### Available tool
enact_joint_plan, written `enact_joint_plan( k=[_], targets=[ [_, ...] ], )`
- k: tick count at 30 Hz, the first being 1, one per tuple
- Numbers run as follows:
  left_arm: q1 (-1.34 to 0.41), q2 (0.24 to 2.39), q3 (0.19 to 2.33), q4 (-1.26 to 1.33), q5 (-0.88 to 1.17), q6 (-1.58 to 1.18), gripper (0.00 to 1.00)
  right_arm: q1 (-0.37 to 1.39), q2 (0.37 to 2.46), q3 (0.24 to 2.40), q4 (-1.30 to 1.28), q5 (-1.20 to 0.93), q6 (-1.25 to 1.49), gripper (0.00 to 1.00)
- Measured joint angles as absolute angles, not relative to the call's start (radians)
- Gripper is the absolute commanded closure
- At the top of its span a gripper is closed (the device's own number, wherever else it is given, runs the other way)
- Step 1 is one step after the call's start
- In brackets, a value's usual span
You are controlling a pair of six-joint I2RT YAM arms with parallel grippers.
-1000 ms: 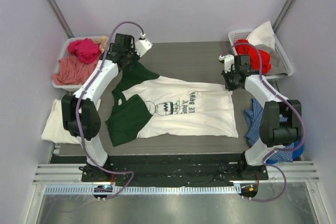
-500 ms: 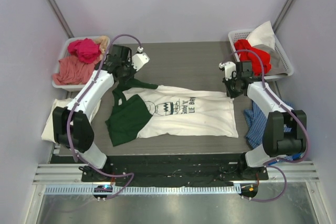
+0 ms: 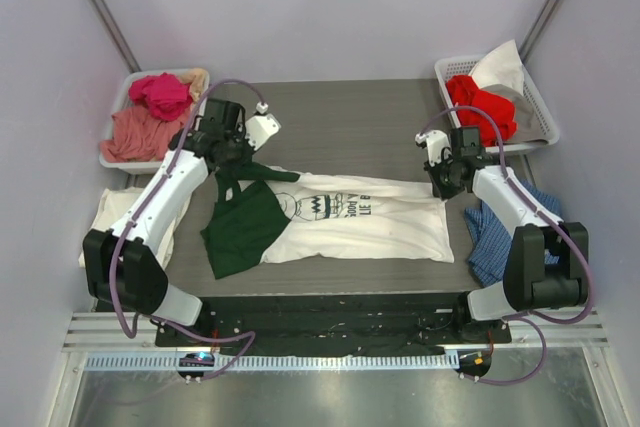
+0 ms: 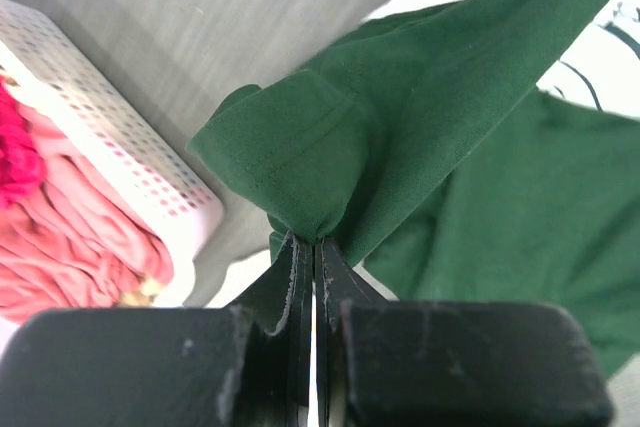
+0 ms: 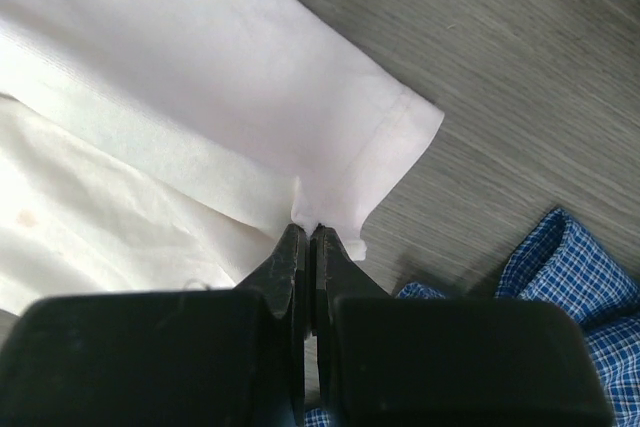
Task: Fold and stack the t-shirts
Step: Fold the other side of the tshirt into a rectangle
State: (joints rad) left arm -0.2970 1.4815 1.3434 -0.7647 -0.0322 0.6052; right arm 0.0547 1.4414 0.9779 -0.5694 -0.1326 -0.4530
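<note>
The white t-shirt with black cartoon print lies across the table's middle, its far edge lifted and drawn over toward the front. Its dark green sleeves and shoulders are at its left end. My left gripper is shut on a bunched fold of the green cloth, pinched at the fingertips in the left wrist view. My right gripper is shut on the white shirt's hem corner, also seen in the right wrist view. The cream t-shirt lies flat at the table's left edge.
A white basket at the back left holds pink and red garments. Another basket at the back right holds a red garment and pale cloth. A blue checked cloth lies by the right arm, seen in the right wrist view.
Both grippers have moved toward the near edge, dragging the shirt's far edge with them. The visible white panel is narrower and the print is partly folded over.
</note>
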Motion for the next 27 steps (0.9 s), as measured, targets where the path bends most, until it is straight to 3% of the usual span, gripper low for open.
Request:
enact_joint_plan(
  k=[15, 24, 27],
  targets=[
    [-0.306, 1.457, 1.203, -0.807, -0.025, 0.577, 1.0, 0.057, 1.44, 0.875, -0.576, -0.096, -0.503, 0.95],
    [-0.306, 1.383, 1.13, -0.82, -0.025, 0.558, 1.0, 0.058, 1.419, 0.829, -0.574, -0.077, -0.513, 0.81],
    [-0.306, 1.362, 1.104, -0.822, -0.025, 0.555, 1.0, 0.059, 1.398, 0.817, -0.576, -0.066, -0.52, 0.65]
  ],
)
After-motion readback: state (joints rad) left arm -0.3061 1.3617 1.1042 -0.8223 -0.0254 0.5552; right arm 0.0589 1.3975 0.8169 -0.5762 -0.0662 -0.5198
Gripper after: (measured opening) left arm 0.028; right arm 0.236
